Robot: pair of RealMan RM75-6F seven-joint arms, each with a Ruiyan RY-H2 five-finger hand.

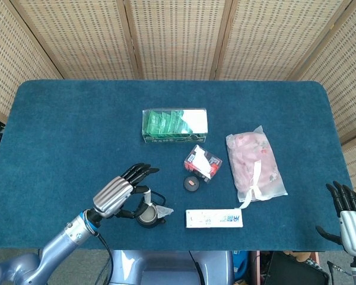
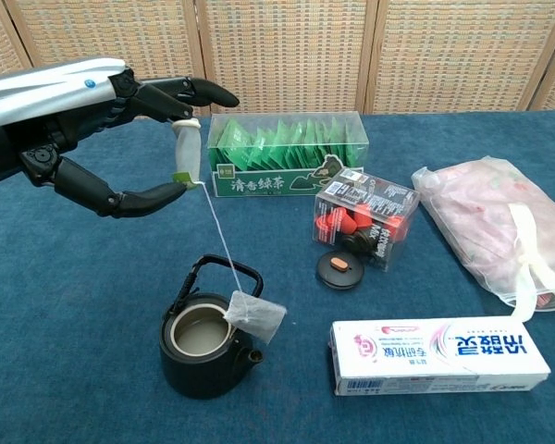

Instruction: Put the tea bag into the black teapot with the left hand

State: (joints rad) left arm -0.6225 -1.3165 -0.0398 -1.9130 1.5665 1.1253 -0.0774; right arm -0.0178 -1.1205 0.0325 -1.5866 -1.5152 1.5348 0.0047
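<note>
The black teapot stands lidless near the table's front edge, also seen in the head view as the teapot. My left hand hovers above and left of it, pinching the paper tag of the tea bag between thumb and a finger. The string runs down to the bag, which rests on the pot's right rim, almost wholly outside the opening. In the head view the left hand covers part of the pot, with the tea bag at its right. My right hand is at the bottom right corner, fingers apart, holding nothing.
A clear box of green tea bags stands behind the pot. A small clear box with red items and a round black lid lie to the right. A white toothpaste box and a pink bag fill the right side.
</note>
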